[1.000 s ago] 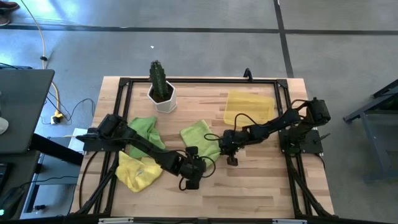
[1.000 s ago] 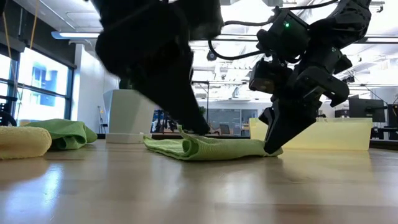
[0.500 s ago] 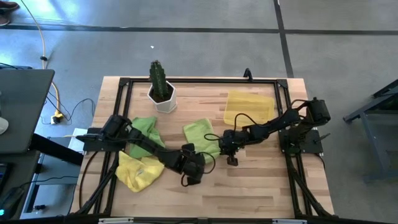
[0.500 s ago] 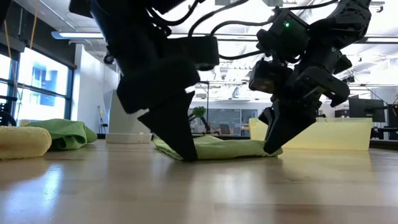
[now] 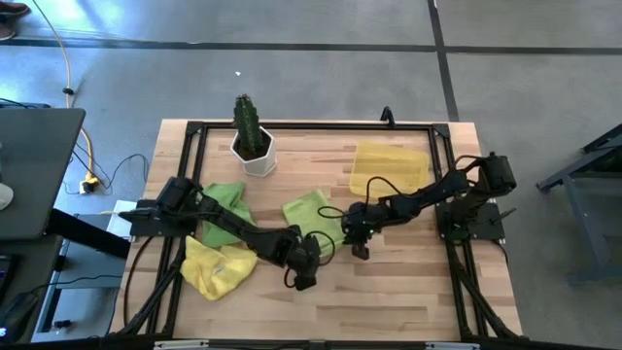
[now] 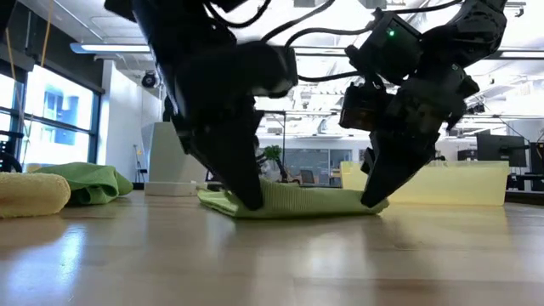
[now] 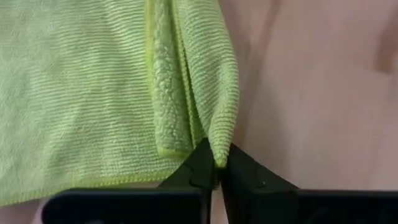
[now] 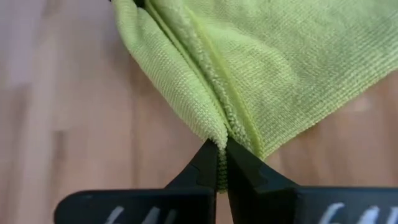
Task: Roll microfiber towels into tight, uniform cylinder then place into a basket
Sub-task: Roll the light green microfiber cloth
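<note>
A lime green microfiber towel [image 5: 313,212] lies flat mid-table, its near edge turned over into a narrow fold [image 6: 297,202]. My left gripper [image 7: 217,167] is shut on the fold's left end, my right gripper [image 8: 221,151] on its right end. Seen from above, the left gripper [image 5: 304,249] and the right gripper [image 5: 352,236] stand at the towel's two near corners. A second lime green towel [image 5: 225,202] and a yellow towel [image 5: 216,267] lie crumpled on the table at the left. The yellow basket [image 5: 389,167] rests at the far right. My left gripper pinches the left end of the folded near edge [image 7: 219,149] between its two fingertips, several layers thick. The fingers slant down from the near left. The fold's end sits on the table, and the towel lies slack beyond it. My right gripper pinches the right end of the same fold [image 8: 214,134] between its fingertips, several layers. It slants down from the right [image 6: 374,197]. That end stays on the table.
A white pot with a cactus [image 5: 253,141] stands at the far left, behind the crumpled towels. A black frame [image 5: 311,126] runs around the tabletop. Bare wood [image 5: 389,292] stretches along the near edge. Behind the right gripper, the low view shows the basket's wall [image 6: 459,183].
My left gripper has rolled about its own axis, shifted slightly toward the towel's near left corner, and shut from half open onto the left end of the fold. My right gripper has stayed shut on the right end. The towel's left end has been drawn in a little.
</note>
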